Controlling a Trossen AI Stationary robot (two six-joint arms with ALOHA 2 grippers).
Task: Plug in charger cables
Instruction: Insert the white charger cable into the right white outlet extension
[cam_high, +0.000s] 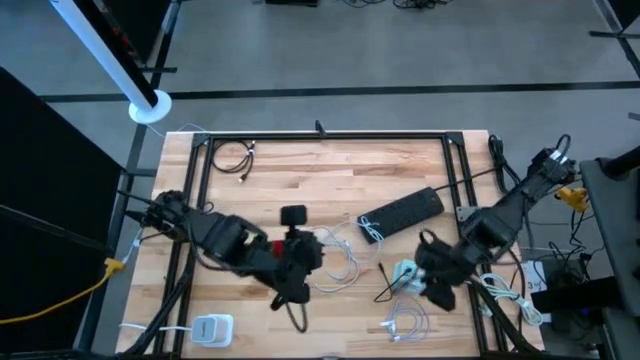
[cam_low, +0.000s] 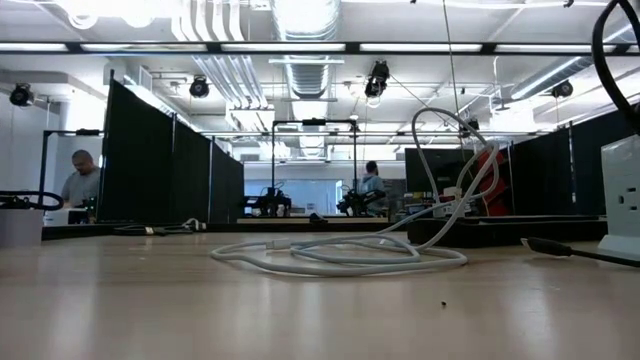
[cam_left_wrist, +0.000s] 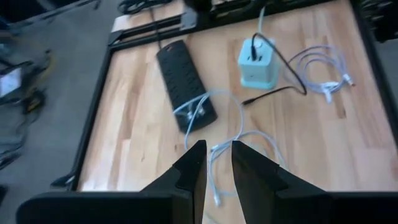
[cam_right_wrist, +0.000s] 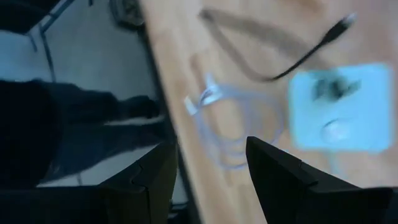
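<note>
White charger cables (cam_high: 340, 262) (cam_low: 340, 255) lie in loose loops at the table's middle. Two of their ends sit at the near end of a black power strip (cam_high: 400, 212) (cam_left_wrist: 183, 81). My left gripper (cam_high: 318, 255) (cam_left_wrist: 217, 146) hovers high over these loops, fingers a narrow gap apart, pointing toward the strip. A pale blue charger block (cam_high: 405, 272) (cam_left_wrist: 256, 62) (cam_right_wrist: 339, 106) has a black cable (cam_left_wrist: 280, 87) plugged in. My right gripper (cam_high: 436, 288) (cam_right_wrist: 211, 144) stands open over another white cable coil (cam_high: 405, 322) (cam_right_wrist: 217, 127), holding nothing. My left gripper has a white cable's end (cam_left_wrist: 214, 150) showing right at the gap between its fingertips, and a strand shows through the gap. The fingers do not touch it; it lies on the table below.
A black cable (cam_high: 235, 157) lies coiled at the far left, and a white charger block (cam_high: 212, 328) sits at the near left. A dark metal frame (cam_high: 320, 137) rims the table. A yellow cable (cam_high: 60, 295) runs off to the left. People (cam_low: 80, 180) are in the room behind.
</note>
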